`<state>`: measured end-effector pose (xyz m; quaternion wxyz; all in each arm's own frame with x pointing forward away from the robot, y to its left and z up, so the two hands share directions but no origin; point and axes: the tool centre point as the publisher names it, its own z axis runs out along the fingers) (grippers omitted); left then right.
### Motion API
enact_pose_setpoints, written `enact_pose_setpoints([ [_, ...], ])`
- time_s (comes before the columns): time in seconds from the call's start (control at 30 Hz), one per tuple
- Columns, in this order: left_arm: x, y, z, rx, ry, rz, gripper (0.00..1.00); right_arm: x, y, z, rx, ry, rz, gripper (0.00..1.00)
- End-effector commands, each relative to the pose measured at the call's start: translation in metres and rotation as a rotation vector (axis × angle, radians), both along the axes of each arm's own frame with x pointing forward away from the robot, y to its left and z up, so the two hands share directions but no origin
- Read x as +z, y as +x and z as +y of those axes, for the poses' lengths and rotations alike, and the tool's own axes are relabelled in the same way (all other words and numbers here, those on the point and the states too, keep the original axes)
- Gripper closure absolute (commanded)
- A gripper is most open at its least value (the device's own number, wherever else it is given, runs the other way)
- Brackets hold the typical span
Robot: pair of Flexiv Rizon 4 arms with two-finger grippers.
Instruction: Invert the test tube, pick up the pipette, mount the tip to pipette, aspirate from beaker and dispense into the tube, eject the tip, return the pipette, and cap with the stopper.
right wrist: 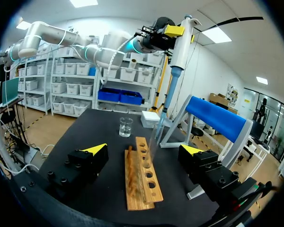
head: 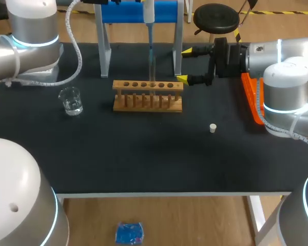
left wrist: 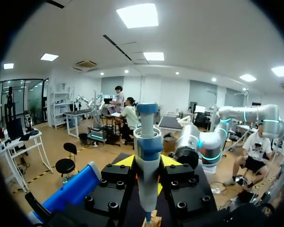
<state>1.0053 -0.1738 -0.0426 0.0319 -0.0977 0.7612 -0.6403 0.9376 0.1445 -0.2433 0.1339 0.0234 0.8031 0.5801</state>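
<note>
In the left wrist view my left gripper [left wrist: 146, 161] is shut on the white and blue pipette [left wrist: 147, 142], which hangs upright. The pipette [head: 150, 31] stands over the wooden rack [head: 148, 96], its tip down in the mouth of the clear test tube [head: 153, 72] that is upright in a rack hole. From the right wrist view the pipette [right wrist: 177, 47] and tube [right wrist: 155, 137] line up above the rack [right wrist: 142, 172]. My right gripper [head: 186, 65] is open beside the rack's right end, holding nothing. The beaker [head: 71, 100] sits to the left. A white stopper [head: 213, 128] lies at the front right.
A blue pipette stand [head: 138, 13] with metal legs is right behind the rack. An orange tray [head: 251, 97] lies at the table's right edge under my right arm. A small white box [right wrist: 149, 119] sits at the table's back left.
</note>
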Motion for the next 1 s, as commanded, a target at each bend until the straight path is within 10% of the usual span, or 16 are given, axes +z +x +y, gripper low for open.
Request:
enact_pose_setpoints([
  [0.03,0.001,0.000,-0.002,0.003,0.011,0.002,1.00,-0.001,0.000,0.000,-0.001,0.001,-0.001,0.00],
  [1.0,-0.011,0.001,0.002,0.008,-0.031,-0.036,1.00,-0.001,0.000,0.000,-0.001,0.001,-0.001,0.00],
])
